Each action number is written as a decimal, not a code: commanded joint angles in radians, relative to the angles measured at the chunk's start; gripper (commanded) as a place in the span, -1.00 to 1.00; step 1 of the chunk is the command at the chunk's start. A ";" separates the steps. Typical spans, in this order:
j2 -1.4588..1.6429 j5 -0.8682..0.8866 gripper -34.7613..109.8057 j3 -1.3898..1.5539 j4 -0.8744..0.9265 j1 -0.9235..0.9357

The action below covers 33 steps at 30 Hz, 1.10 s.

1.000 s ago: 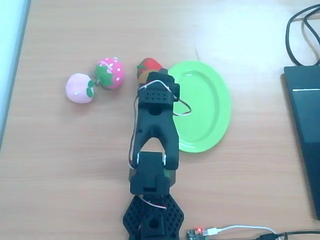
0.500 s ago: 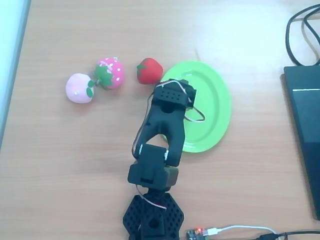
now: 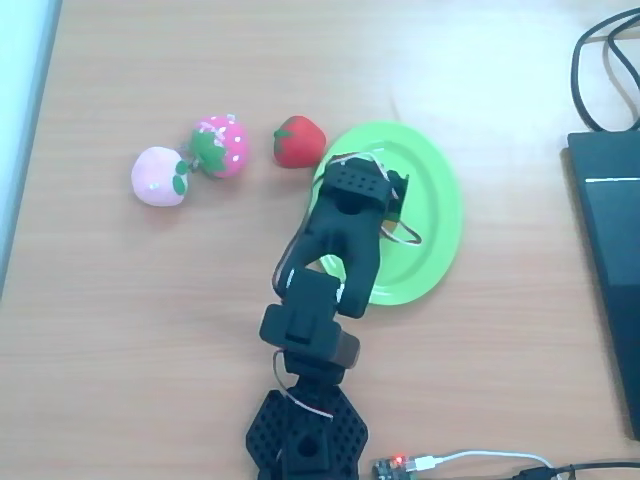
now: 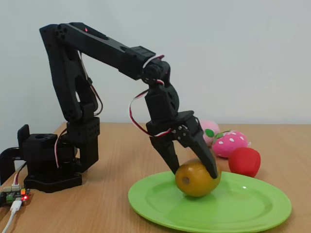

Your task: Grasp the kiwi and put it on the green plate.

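Wooden tabletop (image 4: 112, 160) runs back to a plain pale wall in the fixed view. From overhead, the black arm (image 3: 335, 240) hides the kiwi and the fingers beneath it, and a dark slab (image 3: 610, 260) with cables is cut off at the right edge. In the fixed view the arm rises from its base at the left, reaches right and bends steeply down over the green plate (image 4: 243, 213). The gripper (image 4: 194, 172) has its two fingers pinching the kiwi (image 4: 196, 179), which sits on the plate. Beyond the plate lie a red strawberry (image 4: 244, 161), a pink strawberry (image 4: 229, 143) and a peach (image 4: 209, 130), partly hidden behind the gripper.
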 commanded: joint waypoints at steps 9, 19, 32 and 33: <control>-0.054 0.029 -0.16 -0.087 0.014 0.086; -0.038 0.029 -0.14 -0.084 0.014 0.086; 0.077 0.071 -0.11 0.006 0.014 -0.003; 0.084 0.074 -0.10 0.011 0.014 -0.009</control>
